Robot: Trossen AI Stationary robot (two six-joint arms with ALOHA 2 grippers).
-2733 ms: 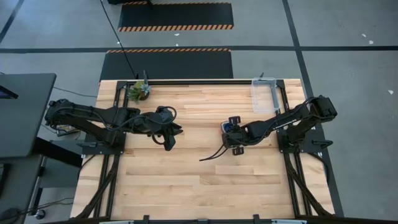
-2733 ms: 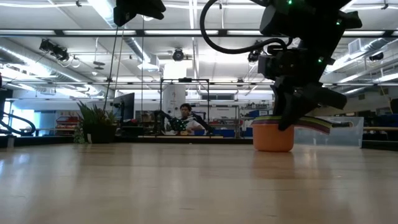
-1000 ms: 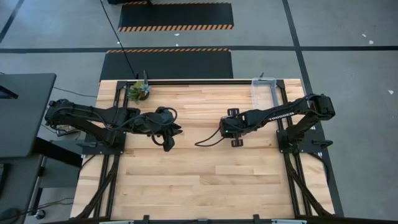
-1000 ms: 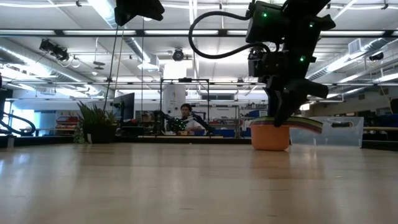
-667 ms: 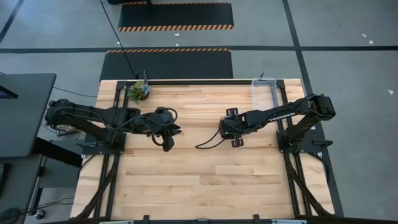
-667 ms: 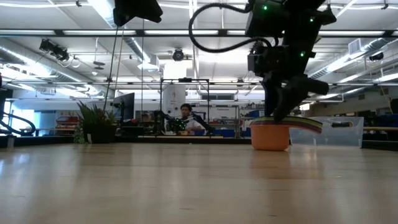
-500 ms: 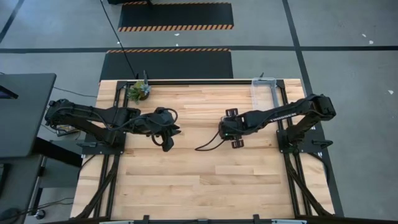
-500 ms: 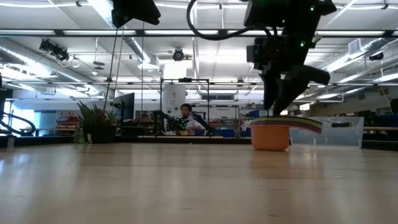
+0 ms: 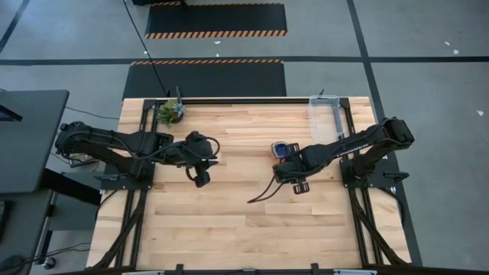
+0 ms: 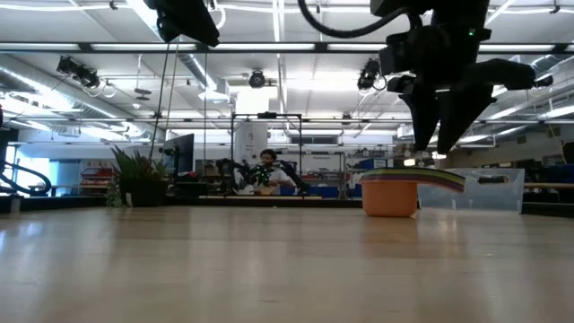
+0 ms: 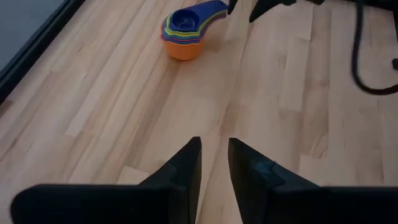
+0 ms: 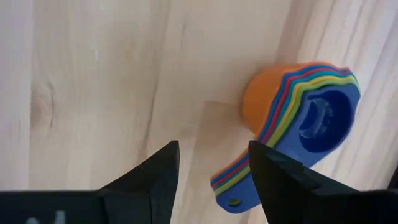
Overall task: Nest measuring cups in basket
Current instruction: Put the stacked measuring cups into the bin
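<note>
The measuring cups [image 9: 283, 150] stand nested in one stack on the table right of centre, orange outermost and dark blue innermost [image 12: 305, 118], handles fanned to one side. My right gripper [image 12: 214, 180] hangs open above the handles [image 10: 439, 144], clear of them. The basket [image 9: 325, 114], clear and rectangular, stands at the far right edge, apart from the stack. My left gripper [image 9: 201, 177] hovers left of centre, slanting down toward the stack [image 11: 185, 34], with a narrow gap between its fingers [image 11: 214, 168].
A small potted plant [image 9: 171, 111] stands at the far left corner. A dark cable [image 9: 263, 191] trails from my right arm over the table's middle. Bare wood lies between the two arms and along the near side. A person sits in the room beyond the table [image 10: 266, 170].
My right gripper has risen off the stack of cups and drawn toward the table's near and right edges; the stack, hidden under it before in the high view, now shows and has stayed in place. My left gripper has tipped a little further down without shifting.
</note>
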